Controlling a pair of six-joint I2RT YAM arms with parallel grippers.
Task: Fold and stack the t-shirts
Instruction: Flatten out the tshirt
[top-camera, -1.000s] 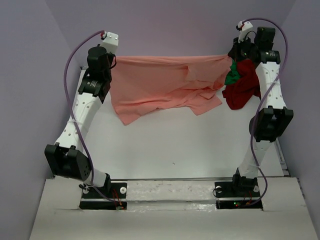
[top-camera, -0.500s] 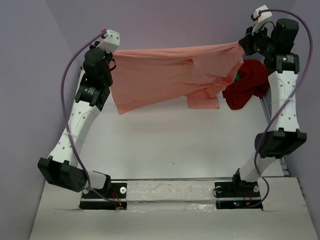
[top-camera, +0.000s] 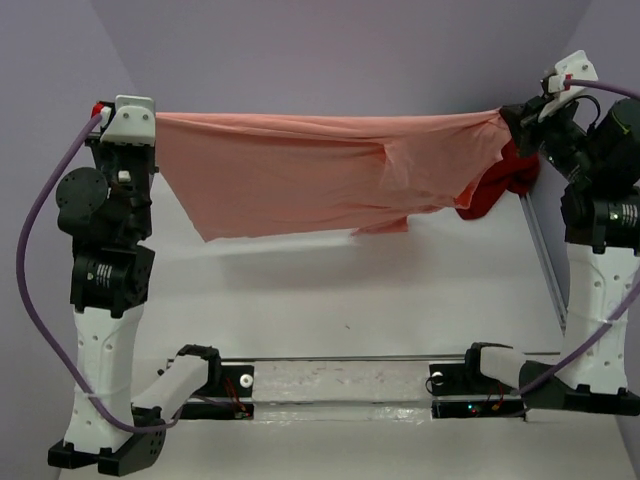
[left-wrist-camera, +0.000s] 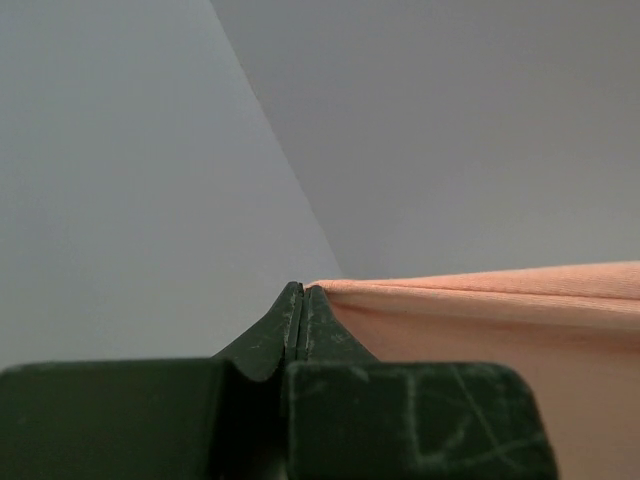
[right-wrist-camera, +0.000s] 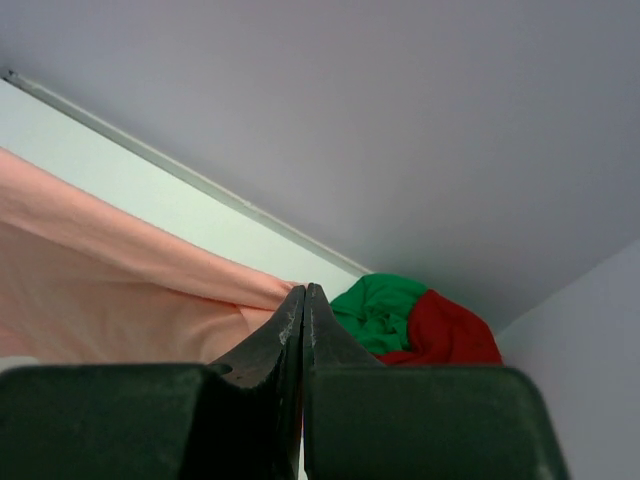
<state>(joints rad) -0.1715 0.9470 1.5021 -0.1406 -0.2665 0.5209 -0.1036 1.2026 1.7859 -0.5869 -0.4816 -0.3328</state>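
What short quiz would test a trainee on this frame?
1. True or false: the salmon-pink shirt is already folded.
2. The left gripper and right gripper are: A) open B) shut on that shirt's top edge C) out of view.
3. Fill in the colour: the green shirt lies bunched against a ___ one.
Key: 1 false, it hangs stretched between the grippers; 2 B; 3 dark red shirt.

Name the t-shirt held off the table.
The salmon-pink t-shirt, stretched between the left gripper and right gripper; the dark red t-shirt and green t-shirt lie bunched.
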